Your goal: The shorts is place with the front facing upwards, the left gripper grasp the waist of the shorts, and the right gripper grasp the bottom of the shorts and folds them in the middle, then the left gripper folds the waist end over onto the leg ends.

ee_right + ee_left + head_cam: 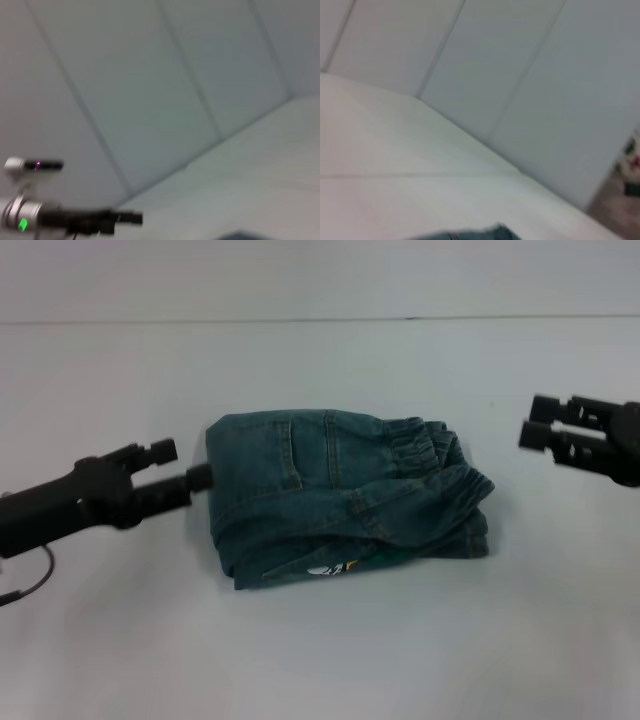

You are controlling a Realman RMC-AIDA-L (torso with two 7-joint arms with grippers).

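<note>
The denim shorts [340,500] lie folded in a compact bundle in the middle of the white table [320,660]. Their elastic waistband [435,455] is on top at the right side, and a small printed patch [333,567] peeks out at the near edge. My left gripper [183,463] is just left of the bundle, open, its lower fingertip [200,477] at the shorts' left edge and holding nothing. My right gripper [536,422] hovers to the right of the shorts, open and empty, clear of the cloth. A sliver of the shorts [475,234] shows in the left wrist view.
The table's far edge [320,320] meets a pale panelled wall [520,75]. In the right wrist view the left arm [75,219] shows far off, low in the picture.
</note>
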